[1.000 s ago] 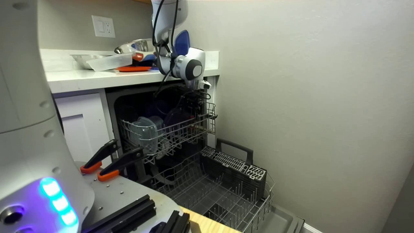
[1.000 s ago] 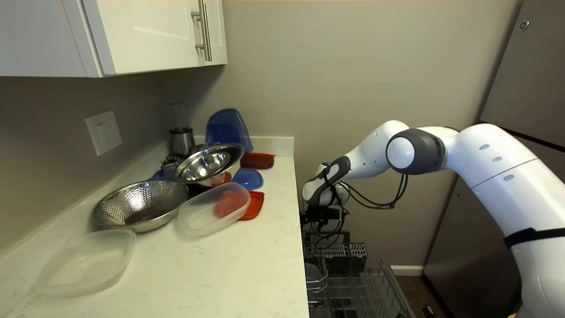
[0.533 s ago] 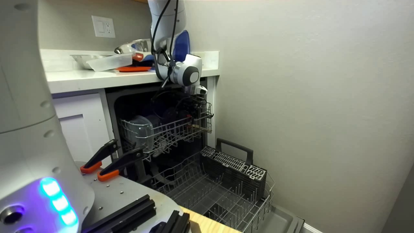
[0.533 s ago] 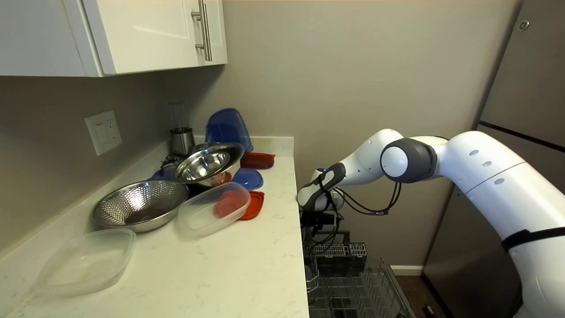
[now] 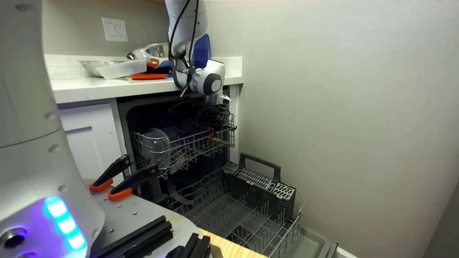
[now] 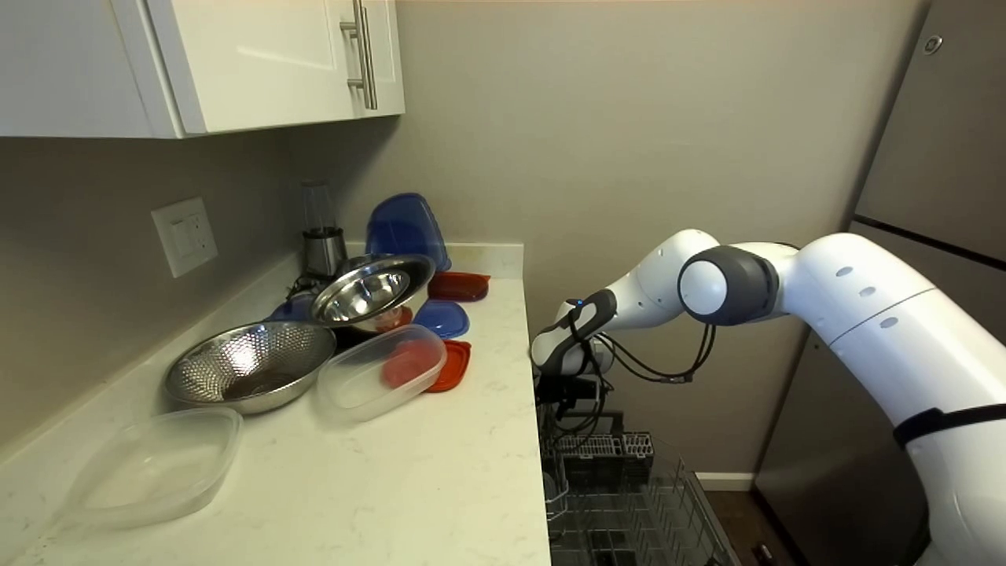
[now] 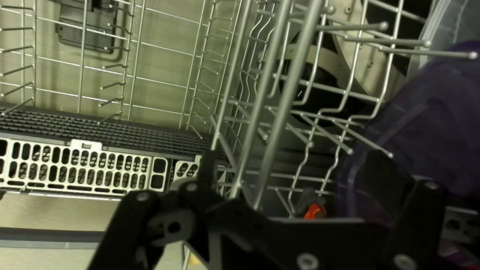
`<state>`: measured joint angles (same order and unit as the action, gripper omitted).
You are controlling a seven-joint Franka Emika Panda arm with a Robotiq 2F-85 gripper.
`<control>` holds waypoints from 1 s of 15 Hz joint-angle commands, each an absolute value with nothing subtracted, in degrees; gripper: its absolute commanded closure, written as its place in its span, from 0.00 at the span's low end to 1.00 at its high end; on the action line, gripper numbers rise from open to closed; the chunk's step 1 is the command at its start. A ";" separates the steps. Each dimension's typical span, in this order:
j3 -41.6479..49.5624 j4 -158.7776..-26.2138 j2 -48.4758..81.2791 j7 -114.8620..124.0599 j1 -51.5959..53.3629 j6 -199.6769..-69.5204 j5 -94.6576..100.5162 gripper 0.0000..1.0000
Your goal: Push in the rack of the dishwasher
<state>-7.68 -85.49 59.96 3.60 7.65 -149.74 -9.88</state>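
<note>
The upper rack [image 5: 193, 137] stood partway out of the dishwasher [image 5: 123, 107], the lower rack [image 5: 247, 215] farther out; at the dishwasher's front, a robot arm [image 6: 707, 287] held its jaws spread apart.

The arm [image 6: 872, 291] is white, its cables [image 6: 677, 378] and end effector [image 7: 293, 159] black.

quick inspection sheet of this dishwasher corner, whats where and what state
Surface: white countertop, crowded along its wall side.
Job's things: upper rack, apparently the one to push, partway out and holding a clear container.
Clutter: metal colander, clear tubs, red lids and blue lids on the countertop.
End effector: open, with the upper rack seen between its jaws; contact unclear.
Cables: black cables looping slack under the arm.
Surroundings: lower rack extended, with a black basket; gray wall; outlet.
</note>
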 commanded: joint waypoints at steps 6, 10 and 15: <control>-17.15 -100.24 51.24 -9.43 -6.55 -158.93 -13.46 0.00; -27.85 -105.63 50.71 -20.74 -19.47 -161.07 -17.20 0.00; -29.63 -112.88 46.98 -23.27 -26.38 -161.51 -18.34 0.00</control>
<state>-28.75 -105.40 52.02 -21.04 -23.28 -159.31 -16.37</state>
